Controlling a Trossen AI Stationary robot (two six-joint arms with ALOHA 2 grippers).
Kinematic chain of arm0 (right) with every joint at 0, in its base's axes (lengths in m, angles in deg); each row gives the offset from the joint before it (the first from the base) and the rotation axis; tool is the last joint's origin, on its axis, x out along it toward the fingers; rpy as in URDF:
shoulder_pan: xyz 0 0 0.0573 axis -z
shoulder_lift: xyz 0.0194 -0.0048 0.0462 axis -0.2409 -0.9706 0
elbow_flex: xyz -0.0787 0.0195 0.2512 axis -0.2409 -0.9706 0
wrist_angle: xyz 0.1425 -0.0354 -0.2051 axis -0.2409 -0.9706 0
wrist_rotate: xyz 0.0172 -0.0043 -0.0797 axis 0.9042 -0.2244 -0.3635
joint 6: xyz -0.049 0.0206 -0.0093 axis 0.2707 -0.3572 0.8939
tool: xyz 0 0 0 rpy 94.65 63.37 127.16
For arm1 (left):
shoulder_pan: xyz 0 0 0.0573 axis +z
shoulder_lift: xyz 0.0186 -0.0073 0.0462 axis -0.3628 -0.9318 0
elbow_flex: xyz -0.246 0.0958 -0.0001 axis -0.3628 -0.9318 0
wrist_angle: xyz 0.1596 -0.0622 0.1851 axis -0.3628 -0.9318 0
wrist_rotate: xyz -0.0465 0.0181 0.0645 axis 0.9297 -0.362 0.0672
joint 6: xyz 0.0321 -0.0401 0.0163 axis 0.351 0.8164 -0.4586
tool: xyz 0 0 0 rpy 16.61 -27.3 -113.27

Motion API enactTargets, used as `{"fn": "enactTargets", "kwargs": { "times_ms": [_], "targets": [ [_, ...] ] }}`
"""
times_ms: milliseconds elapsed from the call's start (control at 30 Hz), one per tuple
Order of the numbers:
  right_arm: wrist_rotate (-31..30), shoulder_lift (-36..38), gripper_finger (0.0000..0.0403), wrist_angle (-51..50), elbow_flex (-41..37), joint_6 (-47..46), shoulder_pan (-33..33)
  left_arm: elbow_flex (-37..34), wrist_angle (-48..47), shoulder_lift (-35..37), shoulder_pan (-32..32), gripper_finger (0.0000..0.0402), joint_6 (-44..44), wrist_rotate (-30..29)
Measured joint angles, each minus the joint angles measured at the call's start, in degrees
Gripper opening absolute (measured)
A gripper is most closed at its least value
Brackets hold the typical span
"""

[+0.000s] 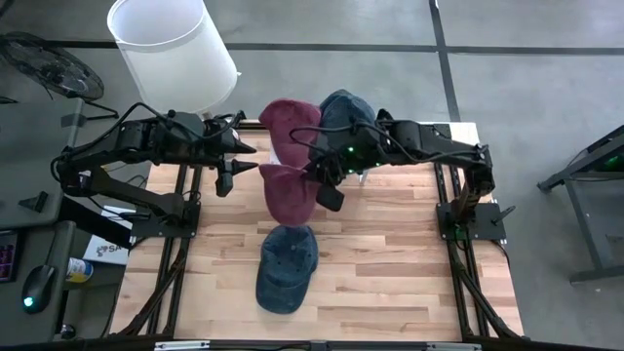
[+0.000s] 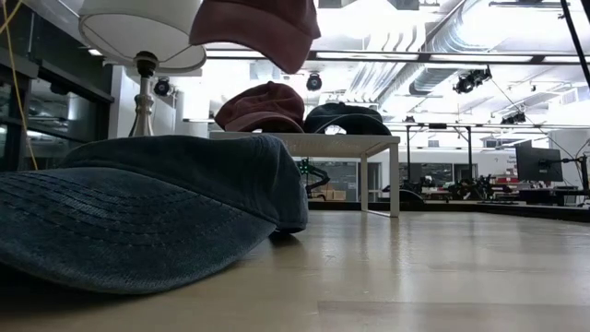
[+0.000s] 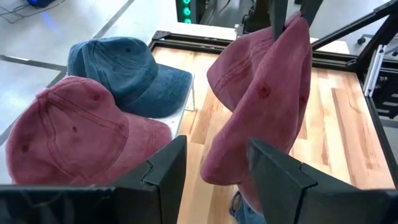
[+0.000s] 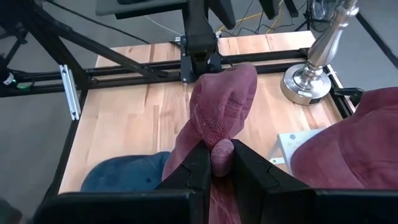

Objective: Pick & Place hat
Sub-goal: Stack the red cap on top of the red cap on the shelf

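I am holding a maroon hat [image 1: 290,192] in my right claw [image 4: 216,163], fingers pinched together on a fold of its cloth. It is hanging in the air over the middle of the desk [image 1: 390,263], clear of the wood.

Handling, as I judge it: light, soft washed cotton, no stiffness except in the brim. It is drooping and folding under its own weight, so it will swing and collapse on release rather than sit up. A pinch on the crown edge or brim seam looks the surest hold; the cloth is not slippery, and nothing here is fragile.

My left claw [image 3: 214,171] is hovering just beside the hanging hat, fingers apart, gripping nothing.

Around me:
- A blue hat [image 1: 285,268] is lying flat on the desk, directly below and nearer the front edge; a straight drop would be landing on or against it.
- A small white stand [image 2: 313,141] at the back is carrying a second maroon hat [image 1: 290,119] and a dark blue hat [image 1: 343,109], side by side and touching, leaving little free room.
- A lamp [image 1: 173,49] is standing at the back left corner, its base [image 4: 309,79] near the stand.

The left arm and the lamp are crowding the left approach.
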Motion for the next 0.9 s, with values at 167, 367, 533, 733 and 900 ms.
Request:
{"fn": "enactTargets", "kwargs": {
  "times_ms": [167,367,533,733,900],
  "targets": [
    [-0.94,0.0,0.0035,0.48,0.0,-0.87,-0.57,0.0,0.0,0.0,0.0,0.0167,0.0,1.26],
    [-1.02,0.02,0.0035,1.97,0.0,-0.89,-0.51,0.0,-0.21,0.0,0.0,0.0167,0.0,2.19],
    [-1.0,0.04,0.0035,2.05,0.0,-0.59,-0.5,0.0,-1.35,0.0,0.0,0.0167,0.0,2.19],
    [-3.56,0.04,0.0035,1.99,0.0,2.48,-0.46,0.0,-1.31,0.0,0.0,0.0167,-0.02,2.17],
    [-2.79,0.04,0.0035,1.99,0.0,4.06,0.15,0.0,-1.34,0.0,0.0,0.0167,0.0,2.17]
  ]
}}
